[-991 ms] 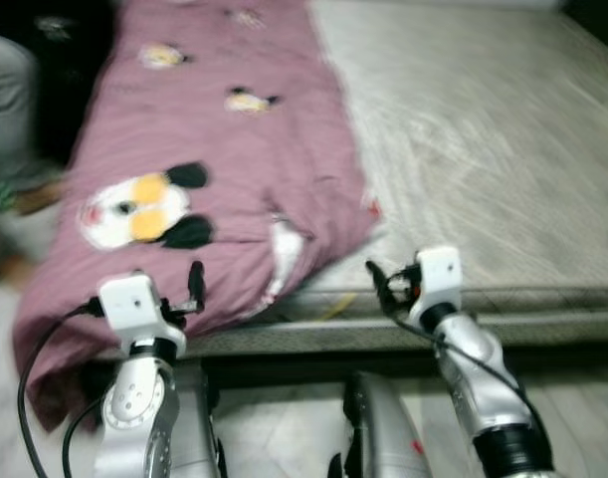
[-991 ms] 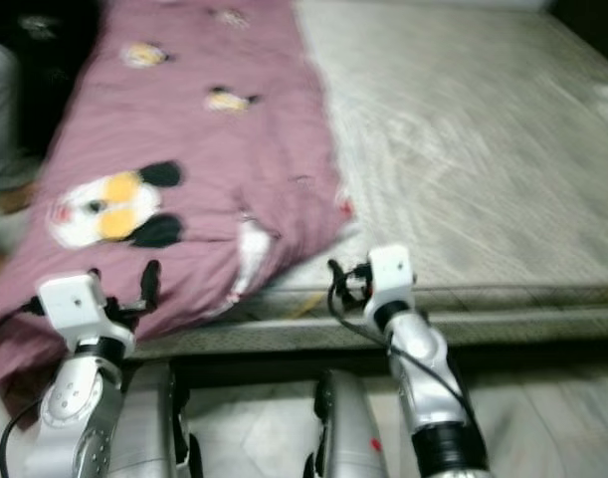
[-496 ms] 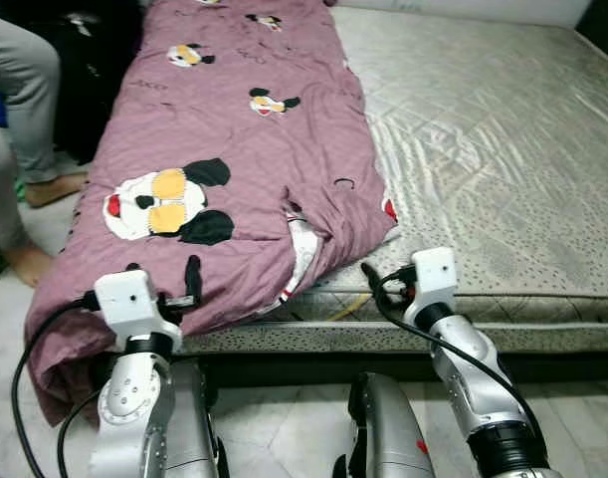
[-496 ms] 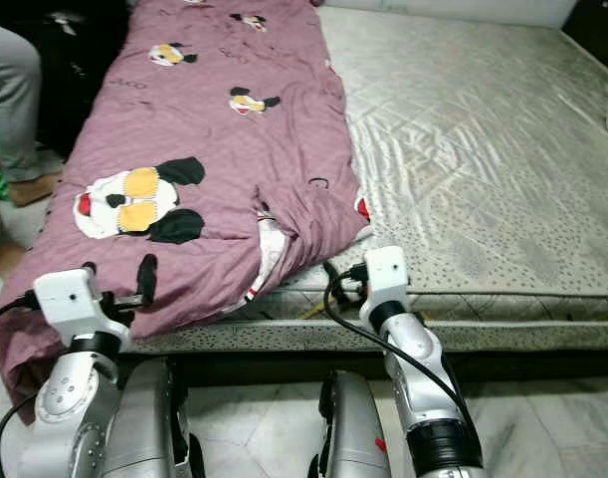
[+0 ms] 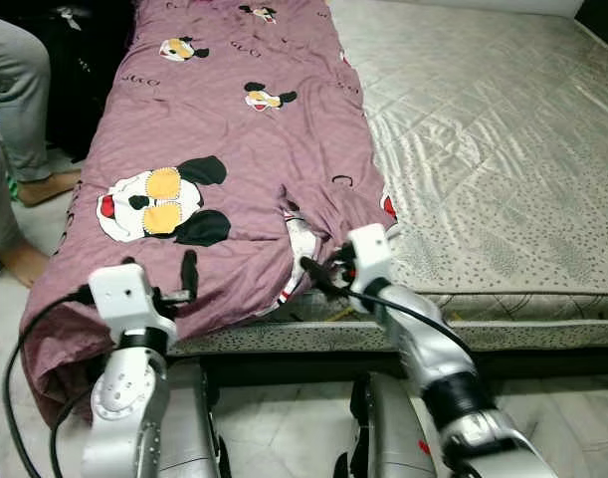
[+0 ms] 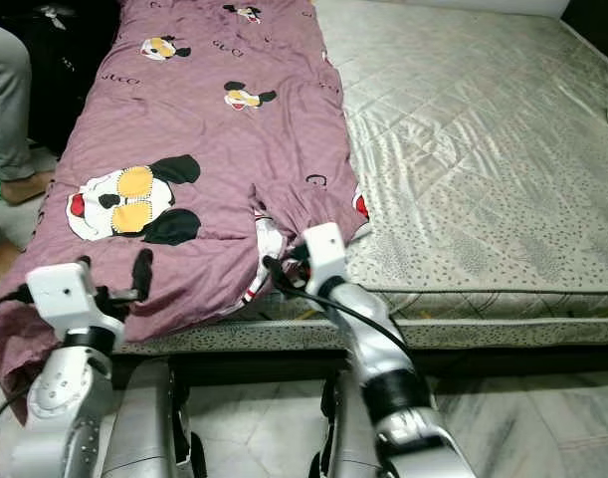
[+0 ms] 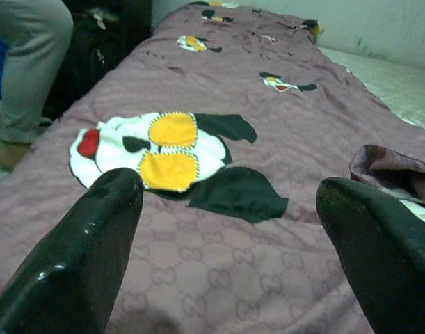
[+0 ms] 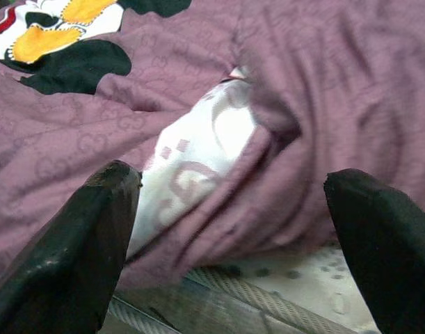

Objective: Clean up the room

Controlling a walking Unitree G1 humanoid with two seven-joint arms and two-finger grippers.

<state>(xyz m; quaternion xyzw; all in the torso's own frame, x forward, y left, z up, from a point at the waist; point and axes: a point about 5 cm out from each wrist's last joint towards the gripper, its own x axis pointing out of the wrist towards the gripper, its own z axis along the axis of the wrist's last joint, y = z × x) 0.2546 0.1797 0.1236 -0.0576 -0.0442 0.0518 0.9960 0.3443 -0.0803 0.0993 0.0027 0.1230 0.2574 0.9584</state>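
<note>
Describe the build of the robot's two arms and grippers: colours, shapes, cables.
Both arms are silver metal with rounded, jointed segments. Each wrist carries a white boxy block, and a black cable loops from it down along the arm. The right arm has a black band lower down. The left gripper and right gripper each have two long, glossy black fingers with rounded tips.

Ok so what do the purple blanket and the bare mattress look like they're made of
The purple blanket looks like soft quilted fabric, probably cotton or a blend: matte, stitched monogram pattern, cartoon patches, a white printed underside at the folded corner. The mattress seems covered in a shiny satin-like quilted fabric: it catches light in creases and has a speckled border.
</note>
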